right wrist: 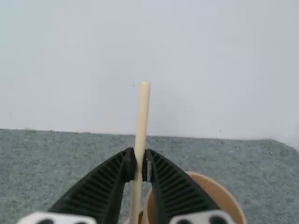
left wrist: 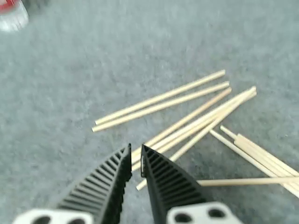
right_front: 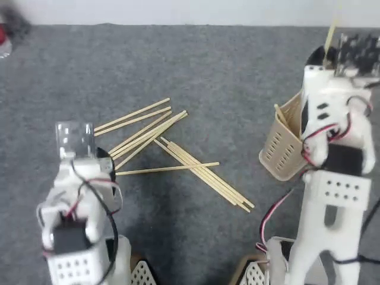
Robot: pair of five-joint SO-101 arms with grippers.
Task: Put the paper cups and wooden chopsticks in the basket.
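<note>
Clamped in right gripper (right wrist: 138,169) above basket (right_front: 279,151) at table's (right_front: 208,59) right edge: one chopstick (right wrist: 143,112). Left gripper (left wrist: 136,158) closed, empty. To gather: loose chopsticks (right_front: 178,151) mid-table.

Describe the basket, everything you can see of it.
The basket is a tan, plastic-looking container, its wall pierced with rows of small holes. It stands mouth up on the grey carpet beside the right arm, which covers one side of it in the high view. One wooden chopstick pokes above its rim. The right gripper, shut on another chopstick, hangs over the rim.
</note>
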